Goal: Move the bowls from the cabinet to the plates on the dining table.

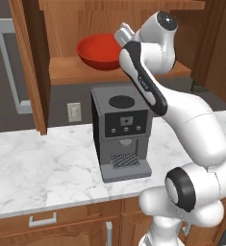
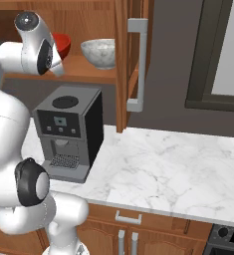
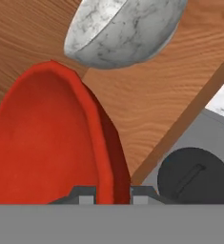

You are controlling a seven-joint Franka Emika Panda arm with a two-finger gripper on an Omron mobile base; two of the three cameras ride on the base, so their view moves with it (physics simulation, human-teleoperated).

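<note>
Jaws pinch the rim of the red bowl (image 3: 46,143), one tip on each side of its thin wall, at six o'clock in the hand view. The gripper (image 3: 112,194) holds it on the cabinet (image 1: 124,72) shelf, above the coffee machine (image 1: 120,129). The marbled bowl (image 3: 123,31) sits just beyond, at twelve. Glossy and stiff, the bowl looks slippery and breakable; that rim seems the only purchase.

No legible text or labels anywhere
</note>
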